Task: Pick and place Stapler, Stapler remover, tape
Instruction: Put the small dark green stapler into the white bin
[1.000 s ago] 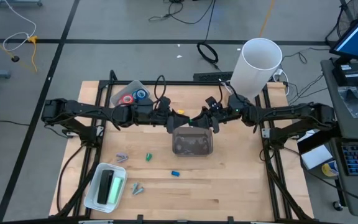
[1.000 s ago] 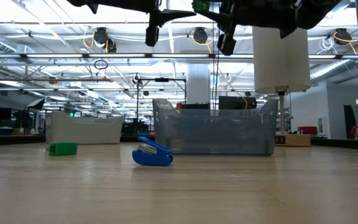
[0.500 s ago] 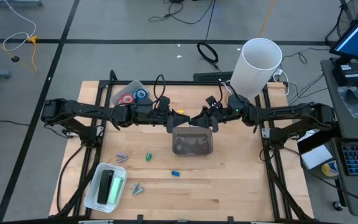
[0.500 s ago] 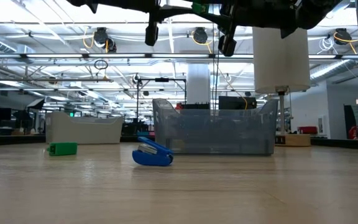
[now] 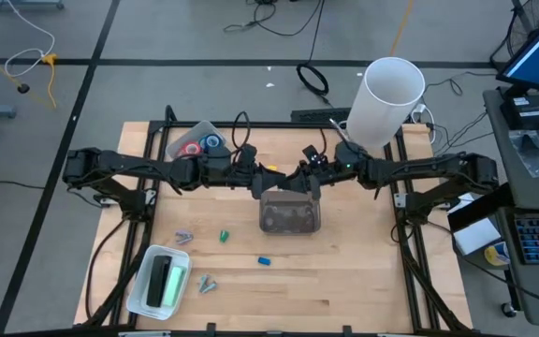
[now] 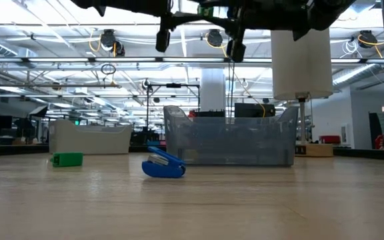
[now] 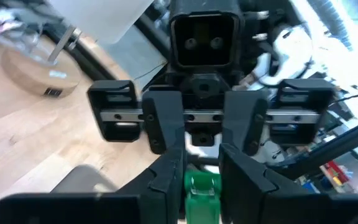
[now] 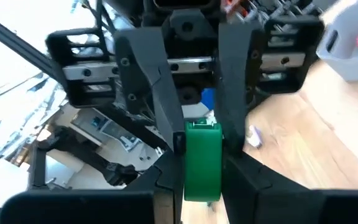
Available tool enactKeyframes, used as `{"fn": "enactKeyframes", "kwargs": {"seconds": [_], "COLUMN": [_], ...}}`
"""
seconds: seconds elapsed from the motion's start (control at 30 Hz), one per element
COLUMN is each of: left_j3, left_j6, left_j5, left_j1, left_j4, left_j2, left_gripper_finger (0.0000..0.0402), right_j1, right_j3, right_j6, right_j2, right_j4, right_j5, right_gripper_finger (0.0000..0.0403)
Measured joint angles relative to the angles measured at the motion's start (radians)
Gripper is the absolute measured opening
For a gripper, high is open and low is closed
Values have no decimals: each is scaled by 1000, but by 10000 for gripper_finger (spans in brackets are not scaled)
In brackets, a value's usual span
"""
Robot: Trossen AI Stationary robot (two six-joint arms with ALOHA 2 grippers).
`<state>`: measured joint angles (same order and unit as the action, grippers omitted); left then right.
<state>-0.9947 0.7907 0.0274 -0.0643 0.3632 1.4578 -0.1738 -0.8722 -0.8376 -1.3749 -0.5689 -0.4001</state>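
**Both grippers meeting over the bin, green piece between them**

We're looking at the two arms stretched in from either side and meeting mid-table. The left gripper (image 5: 271, 174) and right gripper (image 5: 303, 176) sit nose to nose, high above the back rim of the clear bin (image 5: 262, 212).

The right one is clamped on a small green piece (image 8: 202, 158). The left one's fingers (image 7: 166, 177) flank the same piece, but we can't tell whether they're actually pressing on it.

The tape rolls (image 5: 200, 145) sit together at the table's back-left corner, right by the left arm and close to the edge.

For room, the front-right stretch of the table (image 5: 363, 267) is bare wood. The front-left is busier:
- a white tray (image 5: 144, 281) near the edge
- a loose green bit (image 5: 223, 236)
- a blue bit (image 5: 263, 260)
- some greyish clips (image 5: 184, 238)

The tall white tube (image 5: 391, 98) crowds the back-right corner, just beside the right arm.
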Motion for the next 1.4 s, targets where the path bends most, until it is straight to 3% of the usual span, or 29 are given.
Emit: {"fn": "enactKeyframes", "kwargs": {"seconds": [0.17, 0.37, 0.63, 1.1, 1.4], "left_j3": [-1, -1, -1, 0, -1], "left_j6": [0, -9, -23, -29, 62], "left_j5": [4, 18, 19, 89, 182], "left_j1": [0, 0, 1, 2, 35], "left_j4": [-20, -26, -25, -43, -437], "left_j2": [-3, -2, -2, -8, -147], "left_gripper_finger": [103, 64, 63, 63, 63], "right_j1": [0, -1, -1, -13, -46], "right_j3": [0, 1, 1, 1, 1], "right_j6": [-14, -14, -6, -14, -4], "right_j2": [-11, -11, -11, -9, -7], "right_j4": [-16, -10, -14, 21, 141], "right_j5": [-8, -16, -24, -244, -347], "right_gripper_finger": [67, 66, 89, 167, 169]}}
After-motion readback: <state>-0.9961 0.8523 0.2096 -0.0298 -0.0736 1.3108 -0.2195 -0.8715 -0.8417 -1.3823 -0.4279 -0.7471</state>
